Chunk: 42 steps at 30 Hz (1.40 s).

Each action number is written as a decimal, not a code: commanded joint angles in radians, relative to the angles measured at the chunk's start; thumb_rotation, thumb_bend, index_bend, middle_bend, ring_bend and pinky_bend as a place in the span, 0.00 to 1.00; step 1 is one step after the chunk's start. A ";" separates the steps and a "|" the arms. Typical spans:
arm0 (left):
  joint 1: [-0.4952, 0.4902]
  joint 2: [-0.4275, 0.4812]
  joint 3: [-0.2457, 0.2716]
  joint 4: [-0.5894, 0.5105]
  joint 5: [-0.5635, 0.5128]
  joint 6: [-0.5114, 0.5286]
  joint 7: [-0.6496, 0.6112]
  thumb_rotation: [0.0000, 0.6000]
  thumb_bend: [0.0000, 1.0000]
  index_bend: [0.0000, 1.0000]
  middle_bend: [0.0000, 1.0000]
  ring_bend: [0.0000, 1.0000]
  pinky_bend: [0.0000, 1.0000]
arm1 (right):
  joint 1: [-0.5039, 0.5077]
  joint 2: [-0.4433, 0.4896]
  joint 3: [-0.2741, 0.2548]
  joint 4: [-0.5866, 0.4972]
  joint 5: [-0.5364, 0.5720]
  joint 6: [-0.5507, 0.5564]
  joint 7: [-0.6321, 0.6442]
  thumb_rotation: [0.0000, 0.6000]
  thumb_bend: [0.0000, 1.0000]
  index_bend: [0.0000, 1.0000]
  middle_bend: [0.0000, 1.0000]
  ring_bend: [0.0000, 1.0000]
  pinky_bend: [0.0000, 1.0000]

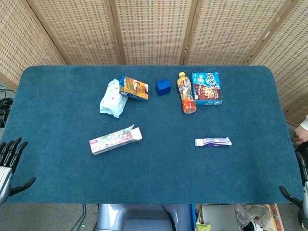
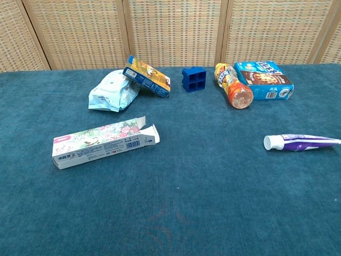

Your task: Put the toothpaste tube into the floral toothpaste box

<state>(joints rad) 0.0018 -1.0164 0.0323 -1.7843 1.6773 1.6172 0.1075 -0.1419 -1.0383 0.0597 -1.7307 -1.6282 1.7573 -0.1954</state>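
The floral toothpaste box point(image 1: 115, 140) point(image 2: 103, 141) lies on its side left of the table's middle, its end flaps open toward the right. The toothpaste tube point(image 1: 213, 142) point(image 2: 301, 142), white and purple, lies flat to the right with its cap pointing left toward the box. My left hand point(image 1: 10, 161) hangs off the table's front left corner with fingers spread and nothing in it. Only a sliver of my right hand point(image 1: 301, 185) shows at the front right edge of the head view; the chest view shows neither hand.
Along the back stand a wet-wipe pack point(image 1: 111, 98), an orange-blue box point(image 1: 134, 88) leaning on it, a blue block point(image 1: 163, 86), an orange bottle point(image 1: 186, 93) lying down and a blue cookie box point(image 1: 207, 88). The blue cloth point(image 1: 159, 178) covers the table.
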 commanded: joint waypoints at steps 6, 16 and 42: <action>-0.002 -0.003 -0.006 0.004 -0.003 -0.002 0.000 1.00 0.18 0.00 0.00 0.00 0.00 | 0.017 -0.005 -0.004 0.011 0.001 -0.035 0.010 1.00 0.00 0.00 0.00 0.00 0.00; -0.030 -0.016 -0.042 0.002 -0.071 -0.049 0.014 1.00 0.18 0.00 0.00 0.00 0.00 | 0.276 0.011 0.065 0.056 0.108 -0.443 0.104 1.00 0.00 0.02 0.02 0.00 0.00; -0.105 -0.064 -0.114 0.034 -0.238 -0.162 0.067 1.00 0.18 0.00 0.00 0.00 0.00 | 0.651 -0.374 0.138 0.479 0.419 -0.924 0.044 1.00 0.45 0.29 0.35 0.24 0.37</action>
<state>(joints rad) -0.1014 -1.0784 -0.0797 -1.7514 1.4444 1.4590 0.1717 0.4864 -1.3755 0.1929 -1.3057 -1.2423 0.8663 -0.1639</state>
